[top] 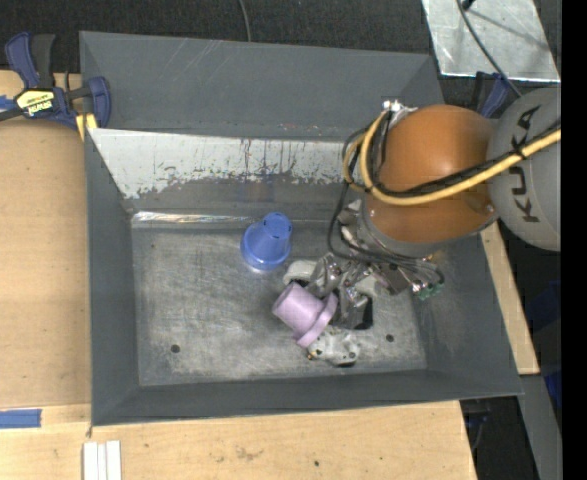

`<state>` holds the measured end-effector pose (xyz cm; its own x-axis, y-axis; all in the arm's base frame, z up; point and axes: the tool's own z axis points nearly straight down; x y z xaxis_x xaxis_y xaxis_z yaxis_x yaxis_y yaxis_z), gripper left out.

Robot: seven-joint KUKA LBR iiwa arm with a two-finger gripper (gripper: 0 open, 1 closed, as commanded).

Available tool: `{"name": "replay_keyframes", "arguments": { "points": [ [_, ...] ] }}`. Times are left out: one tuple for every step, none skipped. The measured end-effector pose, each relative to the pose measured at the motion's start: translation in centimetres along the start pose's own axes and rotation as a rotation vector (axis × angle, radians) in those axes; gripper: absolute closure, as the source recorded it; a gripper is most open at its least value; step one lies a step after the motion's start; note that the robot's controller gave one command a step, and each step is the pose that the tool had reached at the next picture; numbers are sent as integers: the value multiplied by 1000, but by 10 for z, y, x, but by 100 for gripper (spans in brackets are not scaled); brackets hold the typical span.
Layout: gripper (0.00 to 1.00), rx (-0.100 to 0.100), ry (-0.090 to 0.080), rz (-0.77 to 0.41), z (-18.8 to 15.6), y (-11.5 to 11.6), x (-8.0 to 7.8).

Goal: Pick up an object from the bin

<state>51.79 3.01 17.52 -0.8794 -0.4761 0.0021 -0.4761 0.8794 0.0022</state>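
Gripper low at right-centre of grey bin, hard beside tipped lilac cup; whether it clamps the cup, cannot tell. Likely grasp step; next calls for firm closure, then lift.

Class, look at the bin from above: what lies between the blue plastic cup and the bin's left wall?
In the camera view that stretch is bare grey metal floor, from the blue plastic cup to the left wall.
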Motion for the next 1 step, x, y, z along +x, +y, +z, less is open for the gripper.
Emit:
{"name": "replay_keyframes", "arguments": {
  "points": [
    [100, 6, -10, 6, -31, -4, -1]
  ]
}}
